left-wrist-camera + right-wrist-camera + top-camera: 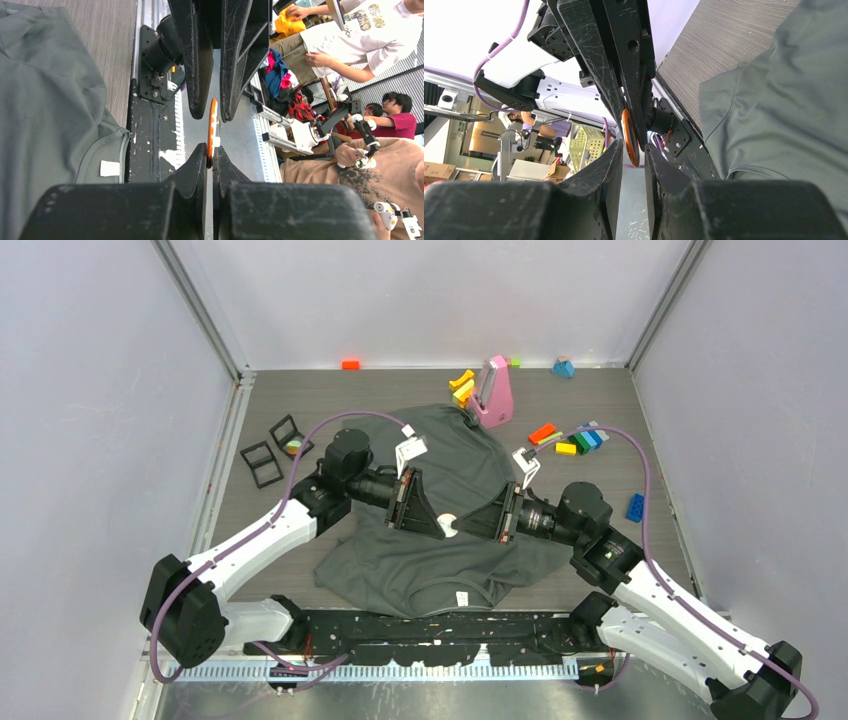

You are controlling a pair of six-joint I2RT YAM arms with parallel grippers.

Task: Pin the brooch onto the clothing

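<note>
Two arms rise from a black rail [450, 625] along the bottom of the overhead view. Just beyond it the dark grey T-shirt [400, 565] lies spread on the table [600, 410], filling the centre of the frame. Its neck faces the bottom edge and shows a small white label [462, 598].

Over the middle of the shirt the arms meet tip to tip. The left fingers [204, 154] are pressed tight on the brooch [213, 122], a thin round disc with an orange rim. It is seen edge-on from both wrists and is held clear of the cloth. The right fingers [620, 152] stand slightly apart on either side of the disc's opposite edge. A narrow gap shows there, and I can't tell whether either one touches it.

Further back, a pink wedge-shaped object [495, 392] stands at the shirt's upper edge with yellow blocks [462, 388] just beside it. A row of coloured blocks [575, 440] sits to the upper right and two black square cases [275, 450] to the left. An orange block [350, 364] lies against the back wall.
</note>
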